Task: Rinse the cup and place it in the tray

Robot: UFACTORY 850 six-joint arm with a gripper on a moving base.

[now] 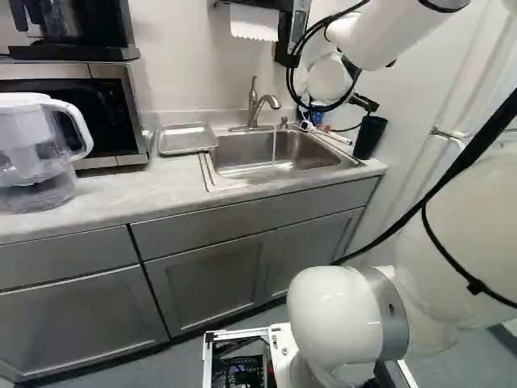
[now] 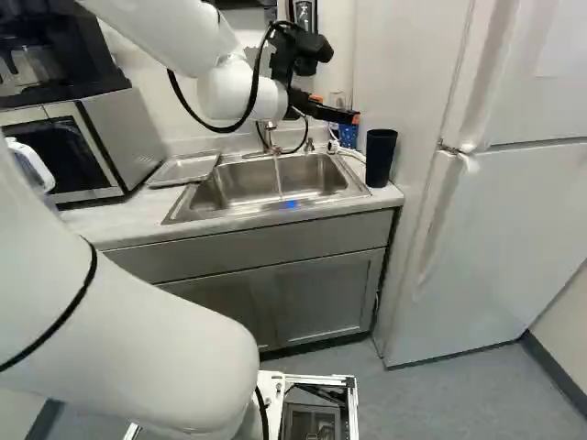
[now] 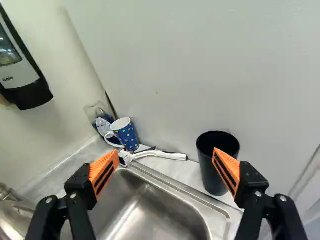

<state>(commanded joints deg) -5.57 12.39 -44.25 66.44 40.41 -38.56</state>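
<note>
The gripper (image 2: 336,108) hangs over the right side of the sink (image 1: 257,158), its fingers spread wide with nothing between them. The blue patterned cup (image 3: 126,136) is at the far right corner of the counter, ahead of the fingers. A black cup (image 3: 215,167) stands to the right of the sink, nearer than the blue one, with a white brush (image 3: 160,154) between them. Water runs from the faucet (image 1: 255,107). The metal tray (image 1: 187,141) lies left of the sink.
</note>
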